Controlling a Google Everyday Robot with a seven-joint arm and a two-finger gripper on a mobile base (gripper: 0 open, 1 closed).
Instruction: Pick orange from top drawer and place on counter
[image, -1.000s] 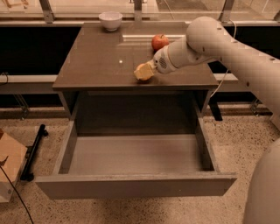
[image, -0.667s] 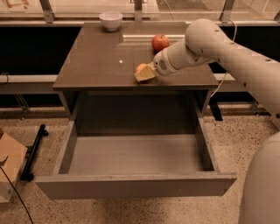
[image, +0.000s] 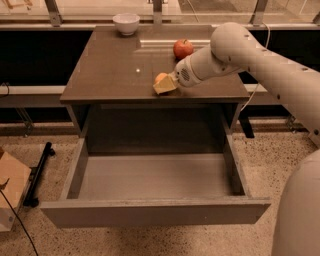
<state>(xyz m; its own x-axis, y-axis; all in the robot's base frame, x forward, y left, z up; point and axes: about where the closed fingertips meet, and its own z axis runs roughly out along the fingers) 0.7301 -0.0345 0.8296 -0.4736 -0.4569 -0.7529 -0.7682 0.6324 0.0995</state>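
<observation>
Almost nothing has moved since the earlier frame: the hand (image: 164, 84) stays low over the front part of the table (image: 115, 70), at the same spot near its front edge, and the pale arm (image: 240, 50) reaches in from the right of the view as before. The hand is opening around the orange (image: 160, 77), with its pale yellowish fingers (image: 166, 87) still beside the fruit, so that only a small rounded piece of orange skin shows at the hand's upper edge. Whether the orange already touches the table under the hand cannot be told. Just behind the hand, a little farther back on the table and apart from it, stands a red apple (image: 183, 48). Well beyond the hand, at the far back corner on the other side from the arm, sits a white bowl (image: 126, 23). Below the hand and toward the camera the top drawer (image: 150, 175) is pulled fully out, its smooth grey bottom showing and its flat front panel (image: 155, 212) nearest the viewer. Far down and off to the side away from the arm, on the speckled floor (image: 270, 160), lie a cardboard box (image: 12, 195) and a black bar-like object (image: 39, 172) beside the drawer.
</observation>
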